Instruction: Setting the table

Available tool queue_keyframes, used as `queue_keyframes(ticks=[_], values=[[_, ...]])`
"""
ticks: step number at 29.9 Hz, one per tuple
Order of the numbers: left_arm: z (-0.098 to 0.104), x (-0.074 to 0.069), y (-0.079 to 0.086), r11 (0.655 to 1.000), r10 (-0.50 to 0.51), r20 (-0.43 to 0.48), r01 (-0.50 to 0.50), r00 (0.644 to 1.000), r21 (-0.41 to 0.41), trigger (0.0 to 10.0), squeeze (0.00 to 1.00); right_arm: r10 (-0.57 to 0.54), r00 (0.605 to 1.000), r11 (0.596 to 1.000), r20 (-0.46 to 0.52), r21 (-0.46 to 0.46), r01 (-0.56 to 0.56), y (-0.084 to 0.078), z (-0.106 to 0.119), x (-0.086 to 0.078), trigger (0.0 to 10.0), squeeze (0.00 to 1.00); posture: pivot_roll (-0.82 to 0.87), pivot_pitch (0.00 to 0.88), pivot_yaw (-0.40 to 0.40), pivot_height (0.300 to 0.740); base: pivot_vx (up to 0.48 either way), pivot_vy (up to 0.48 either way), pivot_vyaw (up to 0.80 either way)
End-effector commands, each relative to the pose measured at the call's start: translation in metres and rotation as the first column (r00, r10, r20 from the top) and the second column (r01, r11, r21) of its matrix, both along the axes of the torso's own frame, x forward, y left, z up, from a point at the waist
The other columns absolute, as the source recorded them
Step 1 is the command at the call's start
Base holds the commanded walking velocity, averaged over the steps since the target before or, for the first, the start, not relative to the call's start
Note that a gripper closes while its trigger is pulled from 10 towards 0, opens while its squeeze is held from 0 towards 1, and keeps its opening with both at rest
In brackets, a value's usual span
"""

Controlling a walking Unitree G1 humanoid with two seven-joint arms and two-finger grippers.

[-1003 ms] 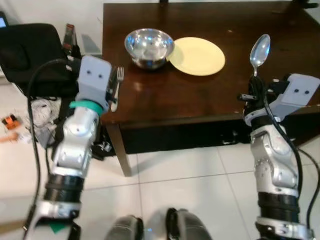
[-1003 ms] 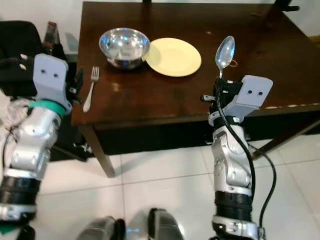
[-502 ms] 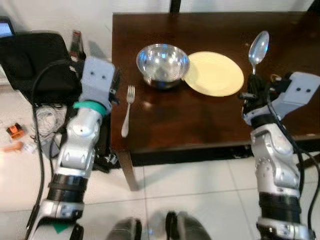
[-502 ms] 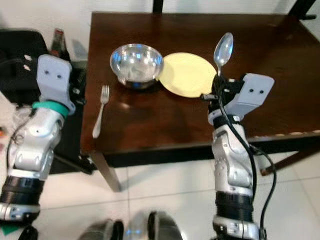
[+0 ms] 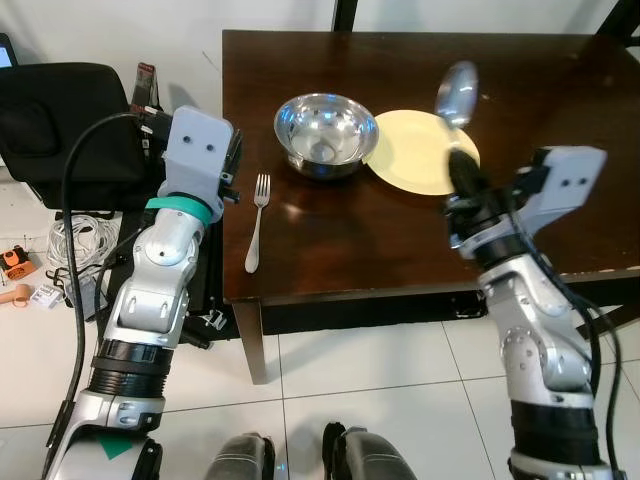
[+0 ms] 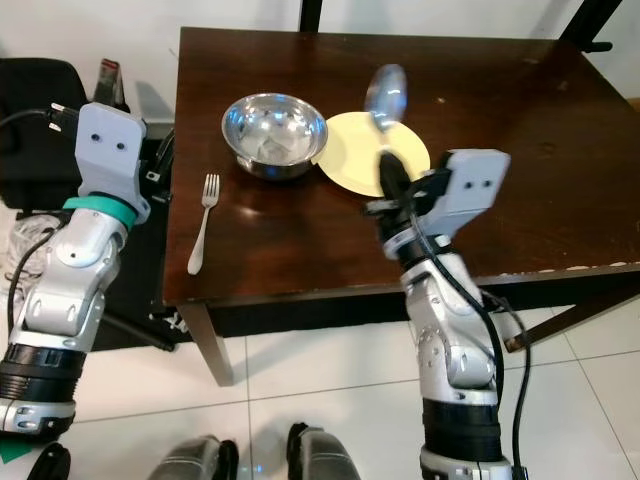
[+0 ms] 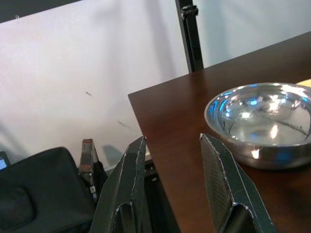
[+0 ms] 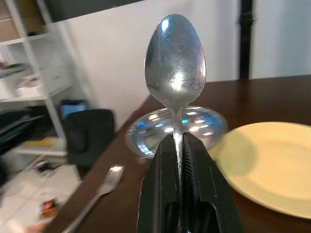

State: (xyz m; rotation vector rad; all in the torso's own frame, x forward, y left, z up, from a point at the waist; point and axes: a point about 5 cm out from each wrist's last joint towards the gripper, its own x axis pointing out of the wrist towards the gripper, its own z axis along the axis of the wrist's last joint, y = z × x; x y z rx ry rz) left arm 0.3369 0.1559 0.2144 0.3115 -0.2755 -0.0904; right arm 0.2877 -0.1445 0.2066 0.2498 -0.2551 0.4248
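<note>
Table: plate and bowl touching, both beyond the right gripper. Its jaws are clamped on the spoon handle, spoon bowl up. Left gripper: jaws apart, holding nothing, at table's left edge; fork just right of it

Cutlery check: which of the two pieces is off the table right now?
The spoon, clamped upright by its handle in the right gripper over the yellow plate. The fork lies flat on the table near its left edge.
</note>
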Motion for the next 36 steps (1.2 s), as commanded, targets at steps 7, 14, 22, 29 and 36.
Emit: queue_keyframes(ticks=[7, 14, 22, 29, 36], values=[[0.011, -0.002, 0.008, 0.998, -0.048, -0.004, 0.048, 0.999, 0.037, 10.0, 0.0, 0.3, 0.946, 0.953, -0.118, -0.003, -0.303, 0.036, -0.014, -0.021, 10.0, 0.0, 0.05, 0.06, 0.004, 0.74, 0.0, 0.0, 0.0], [0.009, -0.018, 0.004, 0.944, -0.321, -0.122, 0.328, 0.939, 0.043, 10.0, 0.0, 0.524, 0.814, 0.851, -0.25, 0.128, -0.509, 0.074, -0.03, -0.026, 10.0, 0.0, 0.08, 0.086, 0.0, 0.74, 0.0, 0.0, 0.0], [0.005, -0.018, 0.013, 0.946, -0.299, -0.157, 0.314, 0.941, 0.082, 10.0, 0.0, 0.595, 0.727, 0.801, -0.343, 0.174, -0.573, 0.108, -0.042, -0.018, 10.0, 0.0, 0.09, 0.109, 0.003, 0.74, 0.0, 0.0, 0.0], [0.004, -0.024, 0.01, 0.948, -0.297, -0.17, 0.312, 0.94, 0.07, 10.0, 0.0, 0.549, 0.704, 0.835, -0.451, 0.259, -0.485, 0.121, -0.052, 0.0, 10.0, 0.0, 0.12, 0.151, -0.009, 0.74, 0.0, 0.0, 0.0], [0.002, -0.026, 0.013, 0.954, -0.28, -0.183, 0.295, 0.942, 0.06, 10.0, 0.0, 0.462, 0.727, 0.885, -0.508, 0.318, -0.341, 0.116, -0.057, 0.019, 10.0, 0.0, 0.12, 0.164, -0.008, 0.74, 0.0, 0.0, 0.0]])
